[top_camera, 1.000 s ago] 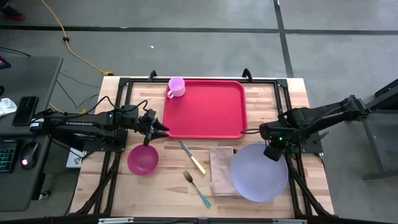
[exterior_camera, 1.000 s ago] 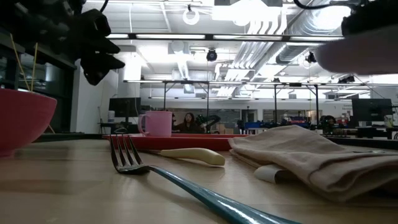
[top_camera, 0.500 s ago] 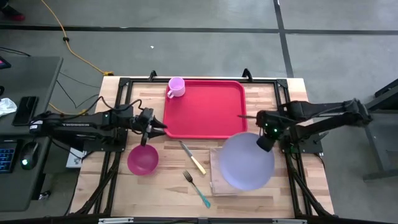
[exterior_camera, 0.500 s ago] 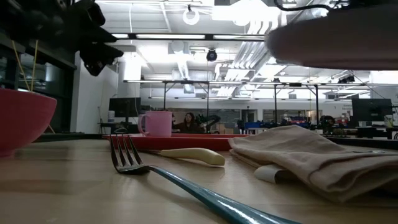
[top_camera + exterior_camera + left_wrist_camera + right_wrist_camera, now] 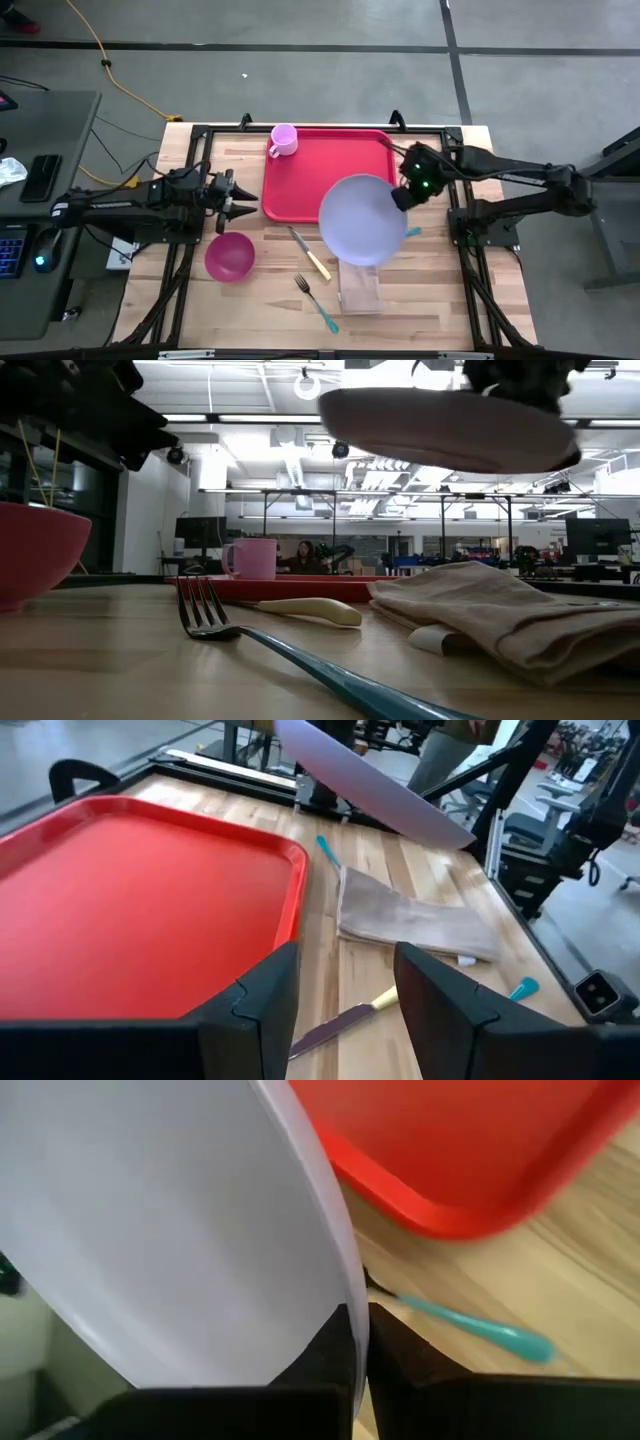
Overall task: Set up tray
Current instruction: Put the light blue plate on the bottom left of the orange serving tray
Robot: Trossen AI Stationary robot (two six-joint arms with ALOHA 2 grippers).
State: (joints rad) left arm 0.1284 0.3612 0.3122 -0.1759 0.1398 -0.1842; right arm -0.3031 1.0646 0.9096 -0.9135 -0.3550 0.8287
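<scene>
Nearest lies the fork (image 5: 316, 299) on the surface (image 5: 270, 310). Beyond it the right gripper (image 5: 402, 197) pinches the lavender plate (image 5: 364, 219) by its rim, aloft over the tray's near right corner — the red tray (image 5: 315, 170) sits toward the far edge. The left gripper (image 5: 244, 208), fingers spread, hovers beside the tray.

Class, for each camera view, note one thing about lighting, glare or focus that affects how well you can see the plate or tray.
High view: even light, the plate sharp over the tray.
Low view: bright ceiling lights behind leave the plate's underside dark; the fork nearby looks soft.
Right wrist view: the plate fills the frame's left half, blurred, in the right gripper.
</scene>
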